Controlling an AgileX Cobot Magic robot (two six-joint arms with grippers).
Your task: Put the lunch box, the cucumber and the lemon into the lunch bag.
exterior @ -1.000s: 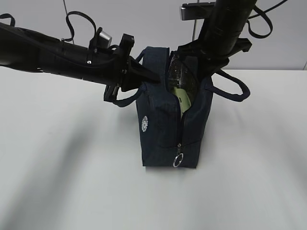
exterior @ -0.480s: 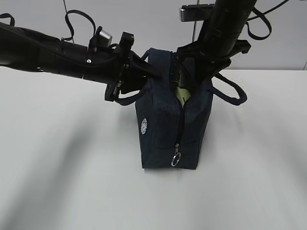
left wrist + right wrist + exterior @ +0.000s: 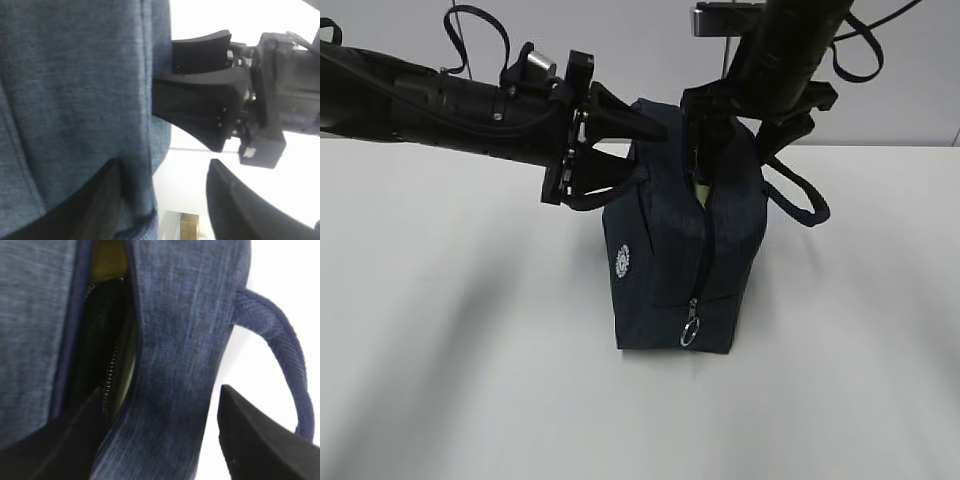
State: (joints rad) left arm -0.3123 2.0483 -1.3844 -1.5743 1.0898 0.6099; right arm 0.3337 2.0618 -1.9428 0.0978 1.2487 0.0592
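The lunch bag (image 3: pixel 682 250) stood upright on the white table (image 3: pixel 470 380), its zipper run down the near end with the silver ring pull (image 3: pixel 691 333) hanging low, and both arms met it at the top. A second before, the bag's mouth had gaped wide and a pale green slab, probably the lunch box lid, showed well down inside; now the 2 fabric sides had sprung back toward each other and only a thin pale sliver (image 3: pixel 700 190) showed in the slit. That narrowing went with a release: the left gripper (image 3: pixel 620 140) had parted its jaws, and in the left wrist view 1 finger (image 3: pixel 85 205) lay against the blue cloth while the other stood clear of it, with fabric between them but not pinched. The right gripper (image 3: pixel 160 440) had also spread, 1 finger down in the dark opening beside the zipper teeth and the other outside the wall near the loop handle (image 3: pixel 280 355), straddling the fabric rather than clamping it. The lunch box seemed lodged inside the bag. The cucumber showed inside the bag's opening, but the lemon could not be seen in any view, so whether it was already packed could not be told. If it was, the packing looked finished and the arms only needed to lift clear without dragging the handles.
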